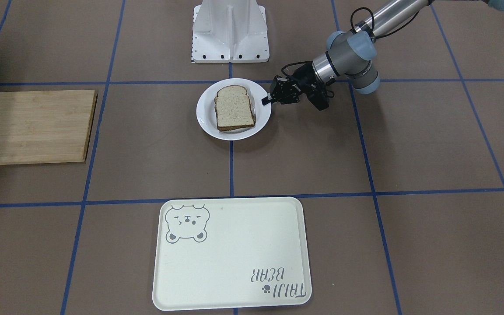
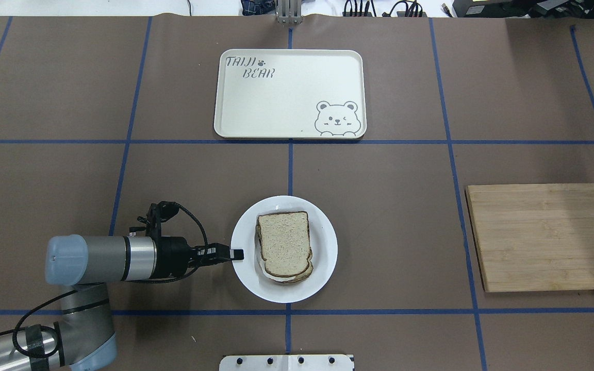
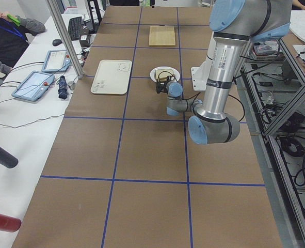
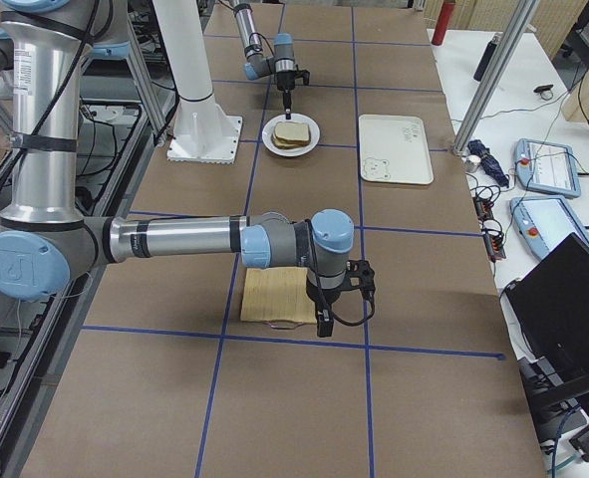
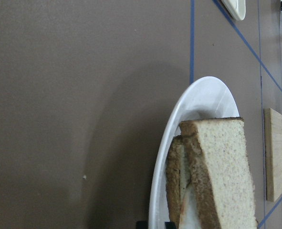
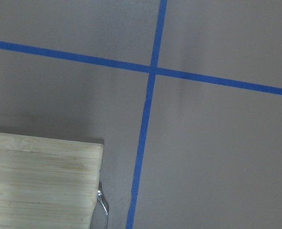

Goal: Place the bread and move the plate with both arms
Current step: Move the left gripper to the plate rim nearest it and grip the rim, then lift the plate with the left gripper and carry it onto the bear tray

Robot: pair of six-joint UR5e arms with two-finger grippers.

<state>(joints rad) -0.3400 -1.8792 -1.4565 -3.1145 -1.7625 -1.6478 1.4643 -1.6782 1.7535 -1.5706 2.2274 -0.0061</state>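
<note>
left pincer point(image 2: 236, 254): is low and slants downward, reaching sideways out of the left arm point(image 2: 101, 252). Its two fingers are stacked one over the other and sit close together, nipped onto the plate's near edge.
plate point(image 2: 323, 268): white and round, flat on the brown table point(image 2: 379, 206). Its rim is right at the left pincer's tips and the rest of it spreads out ahead of them.
bread point(image 2: 284, 242): lies flat in the middle of the plate, a little past the left pincer's tips and not touching them. It sits slightly askew on top of a second slice point(image 5: 173, 186), with something white showing between the two.
right pincer point(image 4: 320, 327): hangs point-down from the right arm point(image 4: 174, 239), above the table. It shows only from the table's end, so I cannot tell whether it is open or closed.
cutting board point(image 2: 544, 237): wooden, on the far side of the plate from the left pincer and well apart from it. One corner lies below the right pincer, a bit to one side.
tray point(image 2: 276, 108): cream with a bear print, well apart from both pincers, across the table from the white base block point(image 1: 230, 30).
</note>
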